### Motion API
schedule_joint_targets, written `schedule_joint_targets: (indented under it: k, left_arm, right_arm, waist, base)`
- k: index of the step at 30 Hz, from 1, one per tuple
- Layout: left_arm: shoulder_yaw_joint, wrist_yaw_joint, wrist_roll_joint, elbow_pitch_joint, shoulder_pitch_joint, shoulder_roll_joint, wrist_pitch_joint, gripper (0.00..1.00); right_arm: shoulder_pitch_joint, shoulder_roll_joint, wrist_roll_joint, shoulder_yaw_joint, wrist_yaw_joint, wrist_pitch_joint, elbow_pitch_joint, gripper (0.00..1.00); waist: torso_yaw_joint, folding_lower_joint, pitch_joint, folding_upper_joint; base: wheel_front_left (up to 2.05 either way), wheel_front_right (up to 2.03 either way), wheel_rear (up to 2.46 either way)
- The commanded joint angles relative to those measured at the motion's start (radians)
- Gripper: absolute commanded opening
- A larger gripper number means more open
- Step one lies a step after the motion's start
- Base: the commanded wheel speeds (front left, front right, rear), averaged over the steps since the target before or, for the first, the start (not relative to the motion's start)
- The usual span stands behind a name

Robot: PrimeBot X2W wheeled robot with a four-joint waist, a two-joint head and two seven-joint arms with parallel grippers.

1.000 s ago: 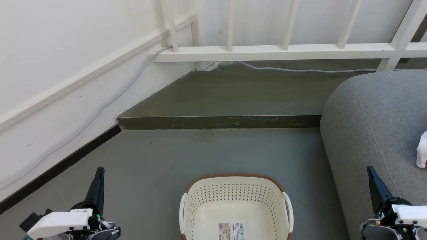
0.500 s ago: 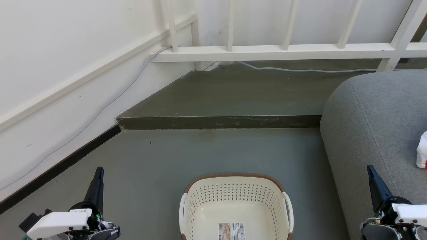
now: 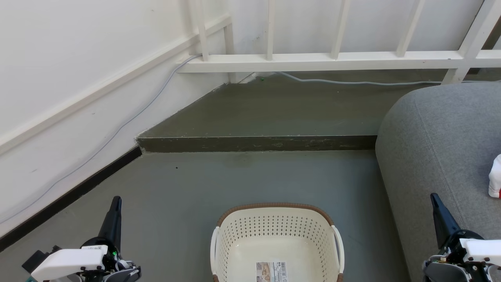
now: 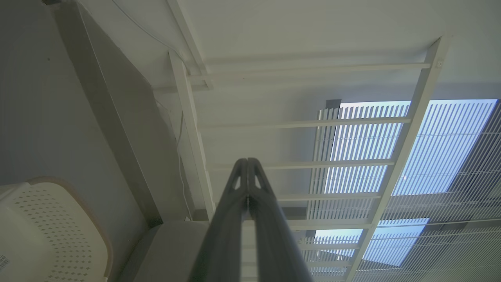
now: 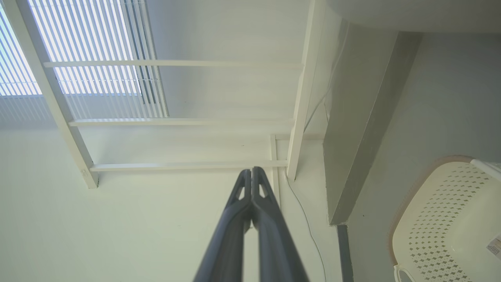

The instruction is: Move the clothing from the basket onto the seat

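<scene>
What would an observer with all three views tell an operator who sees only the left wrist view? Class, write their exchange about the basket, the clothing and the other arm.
Operator: Is the basket loaded?
Observer: No. In the head view its floor is bare apart from a barcode sticker.
Operator: Then where should I look?
Observer: A white-and-red edge of the clothing lies on the seat, at the head view's right edge.
Operator: What about the other arm?
Observer: The right gripper points up at the head view's lower right, jaws shut, holding nothing.
</scene>
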Motion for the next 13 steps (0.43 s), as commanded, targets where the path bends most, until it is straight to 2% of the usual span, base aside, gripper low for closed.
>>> schedule_joint_targets:
  k: [1, 13]
  left_arm:
    - [0.033, -0.007, 0.007, -0.022, -0.057, 0.010, 0.007, 0.00]
    - [0.034, -0.007, 0.008, -0.022, -0.057, 0.009, 0.008, 0.00]
  right_arm:
    - [-0.037, -0.011, 0.001, 0.016, 0.004, 0.008, -0.030, 0.00]
    - [-0.037, -0.011, 0.001, 0.016, 0.004, 0.008, -0.030, 0.00]
  waist:
    - [0.000, 0.0000, 0.000, 0.0000]
    - [0.000, 0.0000, 0.000, 0.0000]
  base:
    - [0.00, 0.00, 0.00]
    - [0.00, 0.00, 0.00]
